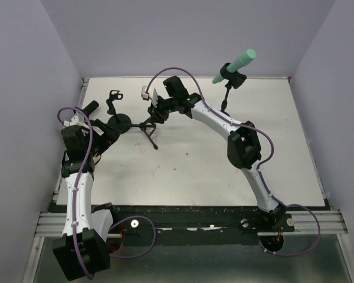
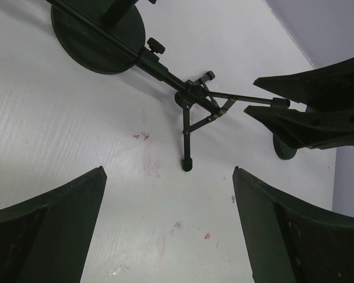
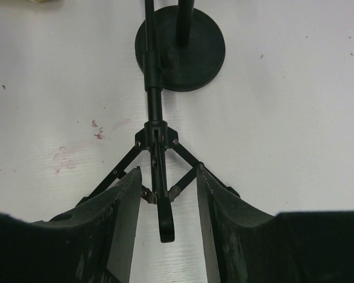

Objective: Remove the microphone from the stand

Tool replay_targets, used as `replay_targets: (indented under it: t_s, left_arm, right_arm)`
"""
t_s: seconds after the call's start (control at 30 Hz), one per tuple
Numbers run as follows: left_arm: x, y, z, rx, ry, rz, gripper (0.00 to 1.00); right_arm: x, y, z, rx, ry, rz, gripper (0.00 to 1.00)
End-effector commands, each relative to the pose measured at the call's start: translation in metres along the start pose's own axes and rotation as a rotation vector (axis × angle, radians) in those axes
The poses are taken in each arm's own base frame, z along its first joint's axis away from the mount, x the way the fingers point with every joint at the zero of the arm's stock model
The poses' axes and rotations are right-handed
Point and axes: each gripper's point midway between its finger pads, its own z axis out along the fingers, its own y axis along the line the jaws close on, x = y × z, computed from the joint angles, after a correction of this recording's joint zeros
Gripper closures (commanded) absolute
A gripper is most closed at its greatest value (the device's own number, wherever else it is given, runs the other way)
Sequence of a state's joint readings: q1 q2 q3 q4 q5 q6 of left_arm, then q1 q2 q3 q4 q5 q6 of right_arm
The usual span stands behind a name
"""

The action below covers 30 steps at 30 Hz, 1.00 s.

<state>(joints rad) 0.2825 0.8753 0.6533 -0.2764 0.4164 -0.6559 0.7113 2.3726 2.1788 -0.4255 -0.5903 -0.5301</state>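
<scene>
1. Top external view: the teal microphone (image 1: 236, 63) sits in the clip of its stand (image 1: 226, 97), at the far right of the table (image 1: 224, 171). I judge that the removal has not begun. The microphone's long axis slants, with the head up and towards the far right and the tail down towards the near left. The right gripper (image 1: 154, 116) is well apart from it, over a tripod stand (image 1: 148, 126) lying on its side left of centre.
2. Left wrist view: the left gripper (image 2: 168, 171) is spread wide and holds nothing, hovering over bare tabletop. The tripod lies beyond its fingertips, its pole crossing a round base (image 2: 97, 35). The microphone is not in this view.
3. Right wrist view: the right gripper's jaws stand partly apart and straddle the tripod's centre leg (image 3: 163, 218). A gap shows on either side of the leg, so nothing is pinched. The microphone is not here either. The whole task remains: reach the microphone, grip it and draw it out of the clip.
</scene>
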Motion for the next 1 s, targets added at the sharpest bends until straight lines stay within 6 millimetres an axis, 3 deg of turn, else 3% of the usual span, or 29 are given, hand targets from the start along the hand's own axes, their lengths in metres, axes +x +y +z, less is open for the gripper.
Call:
replay_targets:
  t_s: [0.0,0.17,0.47,0.67,0.8,0.87,0.97]
  left_arm:
    - [-0.005,-0.007,-0.003,0.032,-0.014,0.009,0.05]
    - [-0.005,-0.006,-0.001,0.03,-0.01,0.009,0.05]
    - [-0.004,-0.003,-0.001,0.02,-0.006,0.017,0.05]
    - [-0.003,0.0,-0.002,0.009,-0.01,0.013,0.05]
    - [-0.003,0.001,-0.001,0.009,-0.008,0.011,0.05]
    - [-0.002,0.002,-0.001,0.006,-0.007,0.004,0.05]
    - [-0.002,0.003,0.0,0.006,-0.005,0.0,0.05]
  right_arm:
    - [0.022,0.013,0.008,-0.055,0.057,0.052,0.5]
    - [0.024,0.015,0.008,-0.07,0.056,0.068,0.56]
    - [-0.001,0.012,0.013,-0.084,-0.037,0.107,0.6]
    - [0.01,0.012,0.019,-0.077,-0.009,0.129,0.68]
    - [0.019,0.014,0.018,-0.076,0.017,0.131,0.68]
    - [0.018,0.014,0.017,-0.071,0.023,0.125,0.71]
    - [0.016,0.013,0.016,-0.071,0.014,0.122,0.87]
